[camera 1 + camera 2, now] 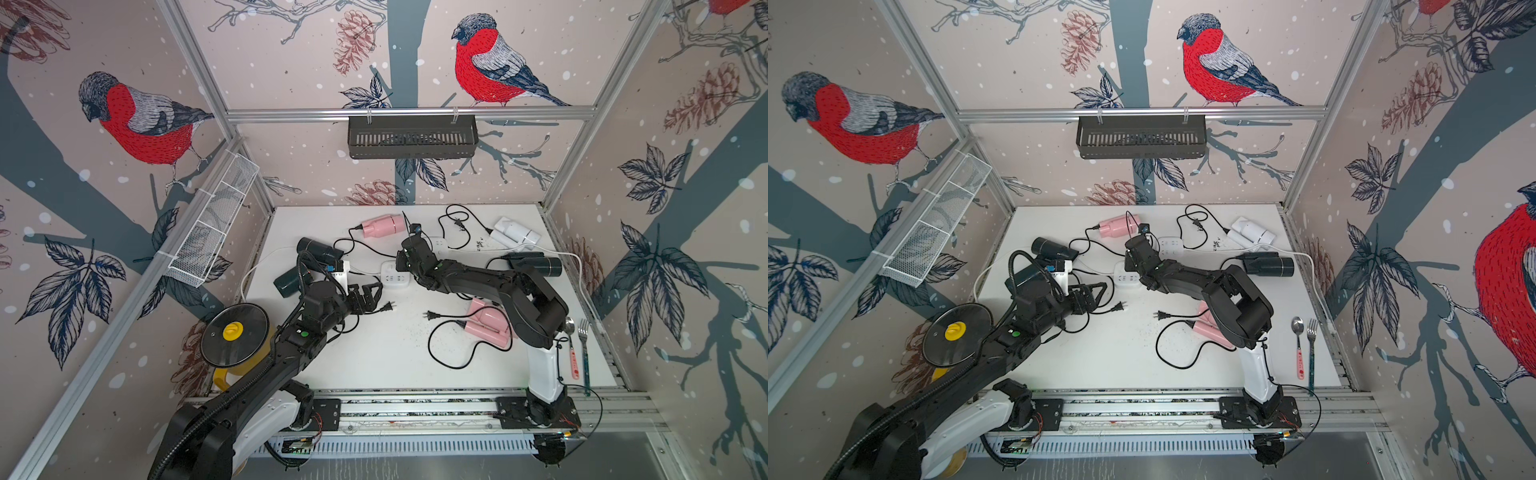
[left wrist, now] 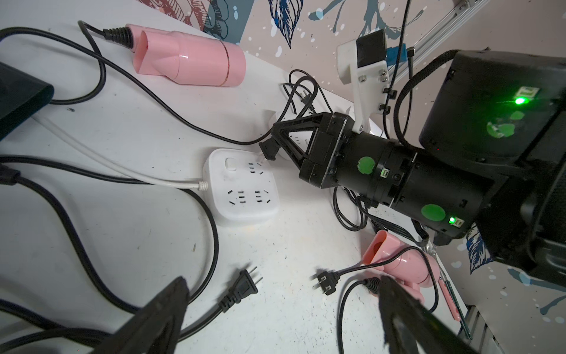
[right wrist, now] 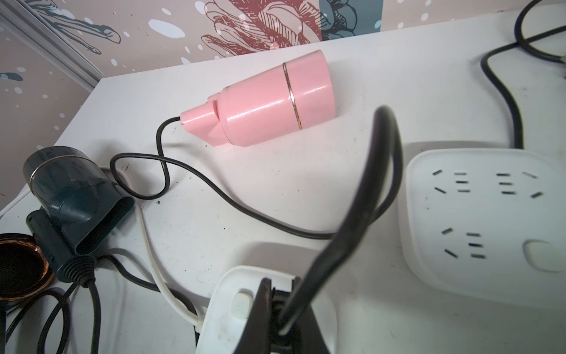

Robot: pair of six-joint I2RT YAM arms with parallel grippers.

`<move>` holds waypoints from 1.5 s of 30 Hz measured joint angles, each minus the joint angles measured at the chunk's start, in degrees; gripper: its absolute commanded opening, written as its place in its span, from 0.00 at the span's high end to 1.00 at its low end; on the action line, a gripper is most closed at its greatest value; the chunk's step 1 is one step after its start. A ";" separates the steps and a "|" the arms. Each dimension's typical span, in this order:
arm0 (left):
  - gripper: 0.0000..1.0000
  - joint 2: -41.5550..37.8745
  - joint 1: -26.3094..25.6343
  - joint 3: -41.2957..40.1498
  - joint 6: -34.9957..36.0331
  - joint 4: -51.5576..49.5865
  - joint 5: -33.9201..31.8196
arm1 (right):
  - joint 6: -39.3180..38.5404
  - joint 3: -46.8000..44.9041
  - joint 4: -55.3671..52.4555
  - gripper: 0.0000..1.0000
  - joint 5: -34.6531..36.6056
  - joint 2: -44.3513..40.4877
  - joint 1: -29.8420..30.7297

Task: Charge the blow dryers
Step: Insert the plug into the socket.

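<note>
My right gripper [image 3: 280,302] is shut on the black plug [image 2: 269,150] of the far pink blow dryer [image 1: 382,226], just above a white power strip [image 2: 242,187]. My left gripper [image 2: 284,294] stands open and empty over the table. A loose plug [image 2: 245,283] lies on the table beyond its fingers and a second plug [image 2: 326,280] lies beside it. In a top view the other blow dryers lie around: two dark ones [image 1: 318,247] [image 1: 289,282] at the left, a white one [image 1: 515,235] and a black one [image 1: 536,264] at the right, and a pink one [image 1: 488,326] partly under my right arm.
A second white power strip [image 3: 484,214] lies beside the first. Black cords loop across the table. A glass lid with a yellow knob [image 1: 235,334] sits at the left edge. A spoon [image 1: 571,345] and a fork [image 1: 585,349] lie at the right edge.
</note>
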 measured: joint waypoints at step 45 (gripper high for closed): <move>0.08 1.86 1.27 -0.48 -3.10 -1.77 -6.19 | 1.16 -2.36 6.47 0.98 13.62 4.98 6.73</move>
